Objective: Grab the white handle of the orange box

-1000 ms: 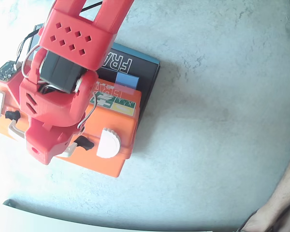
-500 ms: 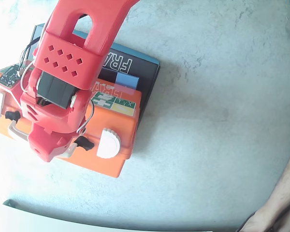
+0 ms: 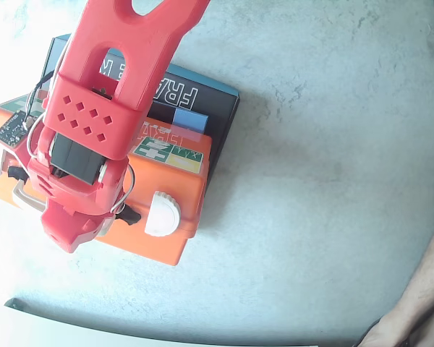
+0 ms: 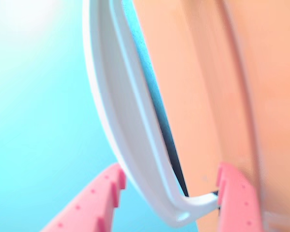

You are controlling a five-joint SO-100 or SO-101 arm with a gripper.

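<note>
Fixed view: the orange box (image 3: 163,195) lies at centre left on the grey tabletop (image 3: 333,144), atop a black box (image 3: 210,105). The red arm (image 3: 94,144) covers its left end, where the white handle (image 3: 25,196) peeks out.

Wrist view: the hand (image 4: 171,193) is open, its pink fingers (image 4: 94,200) straddling the handle's lower end. To grip well, I'd centre the bar between them, then close squarely without pushing the box.
</note>
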